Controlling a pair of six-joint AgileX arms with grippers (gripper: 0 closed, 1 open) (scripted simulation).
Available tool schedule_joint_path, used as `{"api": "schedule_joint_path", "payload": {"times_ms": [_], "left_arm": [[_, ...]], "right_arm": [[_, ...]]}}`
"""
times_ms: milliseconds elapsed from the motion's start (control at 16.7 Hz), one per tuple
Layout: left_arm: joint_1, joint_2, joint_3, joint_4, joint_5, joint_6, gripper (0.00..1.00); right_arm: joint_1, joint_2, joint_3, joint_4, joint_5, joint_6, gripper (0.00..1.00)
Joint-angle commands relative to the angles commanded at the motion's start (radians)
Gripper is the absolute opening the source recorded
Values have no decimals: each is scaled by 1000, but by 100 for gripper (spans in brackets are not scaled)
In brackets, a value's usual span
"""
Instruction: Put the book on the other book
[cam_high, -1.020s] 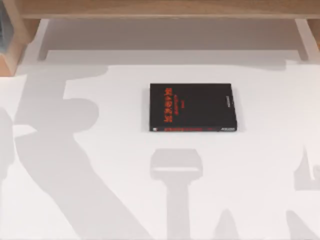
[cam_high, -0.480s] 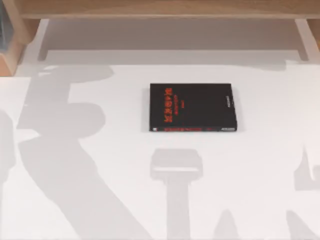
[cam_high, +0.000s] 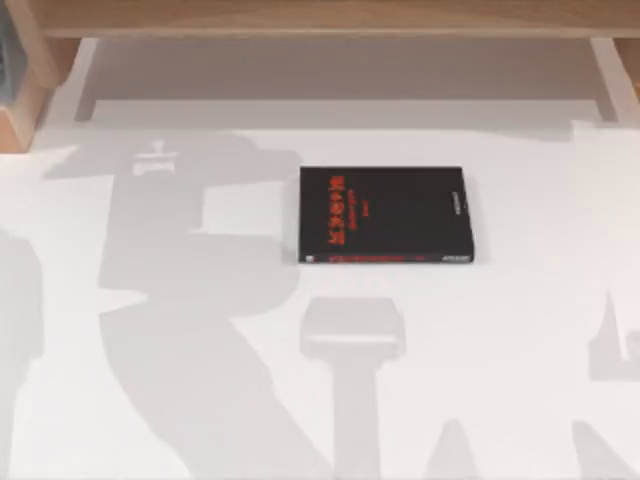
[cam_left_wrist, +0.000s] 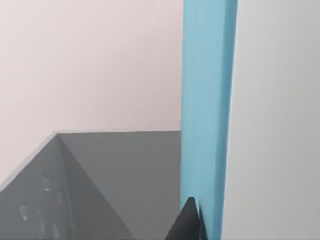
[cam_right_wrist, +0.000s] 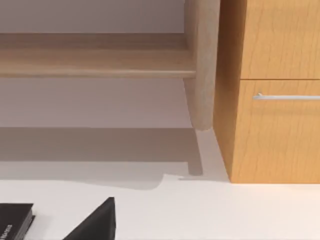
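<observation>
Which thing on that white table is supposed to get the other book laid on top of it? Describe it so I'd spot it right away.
Look at the white table below the wooden shelf. Near its middle a thin black book lies flat. Red lettering on the cover and a red strip along its near edge set it apart from the plain light blue book.

Matt black book (cam_high: 386, 214) (perhaps paper cover); smooth white table (cam_high: 520, 330).

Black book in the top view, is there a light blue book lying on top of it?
No, the black book lies alone on the white table, its red-lettered cover bare with nothing resting on it.
</observation>
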Motion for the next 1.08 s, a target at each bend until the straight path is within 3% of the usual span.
{"api": "schedule_joint_path", "payload": {"times_ms": [420,780,1080], "left_arm": [[-187,-351,-199,-12,-336,183,0],[-443,-603,-377,-66,-659,385,0],[-679,-634,-485,-151,-882,559,0]], "right_arm": [[0,0,0,0,0,0,100],[0,0,0,0,0,0,100],[0,0,0,0,0,0,100]]}}
